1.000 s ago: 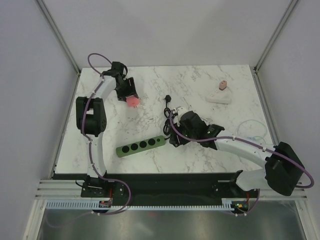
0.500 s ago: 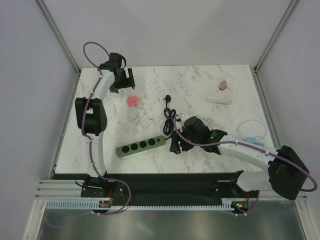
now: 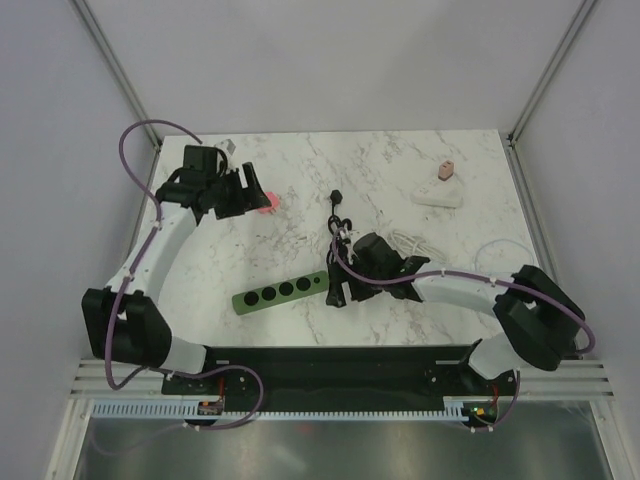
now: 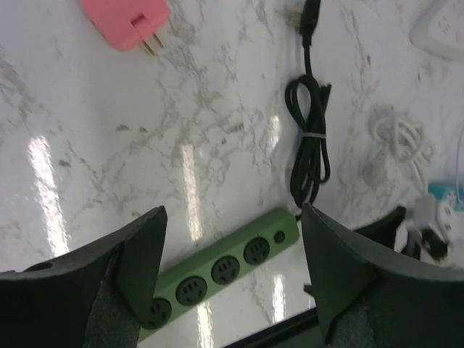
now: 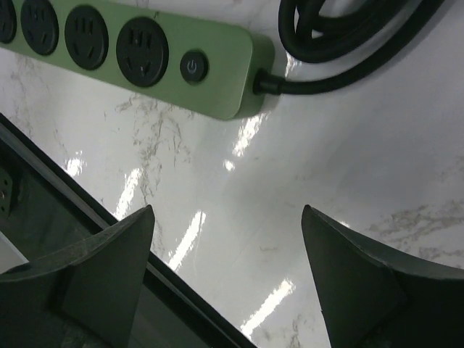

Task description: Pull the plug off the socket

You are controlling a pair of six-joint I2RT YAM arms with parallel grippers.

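The left end effector (image 4: 230, 270) and right end effector (image 5: 226, 272) are held wide open, empty. The pink plug (image 4: 125, 20) lies toward the tabletop's far-left corner, well apart from the green power strip (image 3: 281, 290). Withdrawal is best made straight upward, so nothing is dragged.

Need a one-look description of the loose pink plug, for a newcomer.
Start at the marble table, left half, beyond the green power strip. The pink plug lies loose there, flat on the marble. Unlike the paler plug sitting on the white socket block at far right, it is bright pink with two bare brass prongs showing.
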